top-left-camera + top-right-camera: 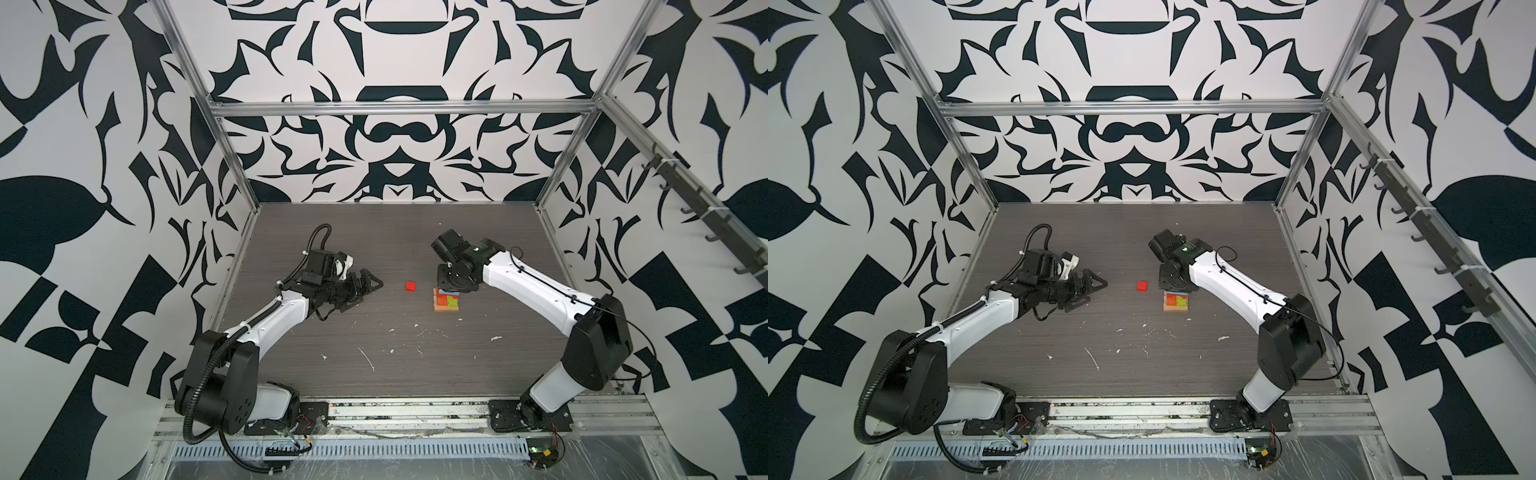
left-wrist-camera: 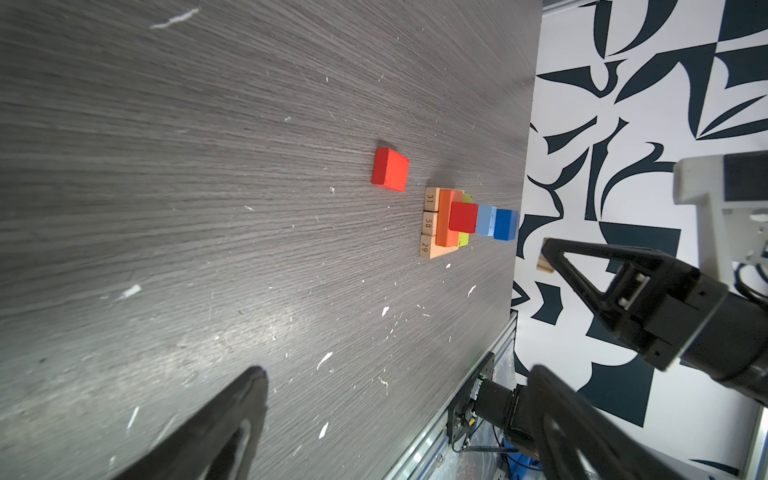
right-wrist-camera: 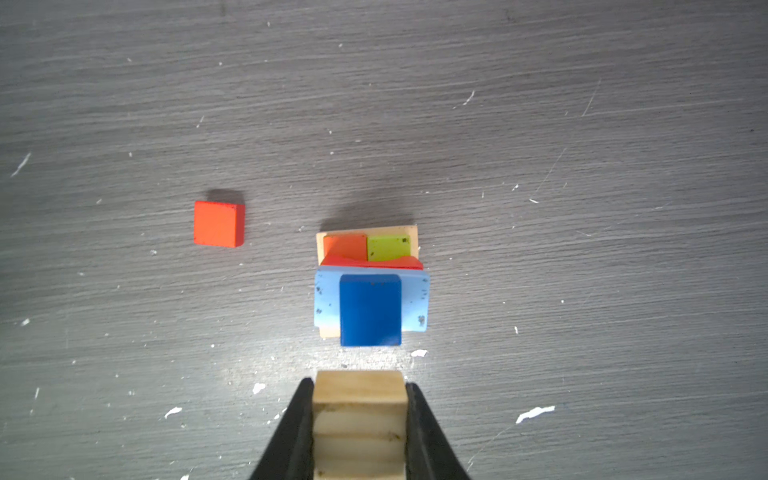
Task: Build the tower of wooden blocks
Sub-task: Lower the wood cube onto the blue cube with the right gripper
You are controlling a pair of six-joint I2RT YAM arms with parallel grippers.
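Hanging over the wood block tower [image 1: 446, 302], right of the table's middle, the right gripper [image 3: 359, 384] pinches 1 tan block [image 3: 358, 419] above the dark blue block [image 3: 370, 309] on top. Its wrist hides the tower's far part in both top views. 1 loose red block [image 1: 411, 286] lies on the grey table [image 1: 374, 374] between the tower and the left gripper [image 1: 360, 296], whose jaws stand wide and hold nothing.

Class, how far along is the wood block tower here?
Done: the tower stands with a tan base, orange and lime green, red, light blue, and a dark blue block on top. In hand: the right gripper is shut on a tan block above it. To do: placing that, then the loose red block; the left gripper is open and empty.
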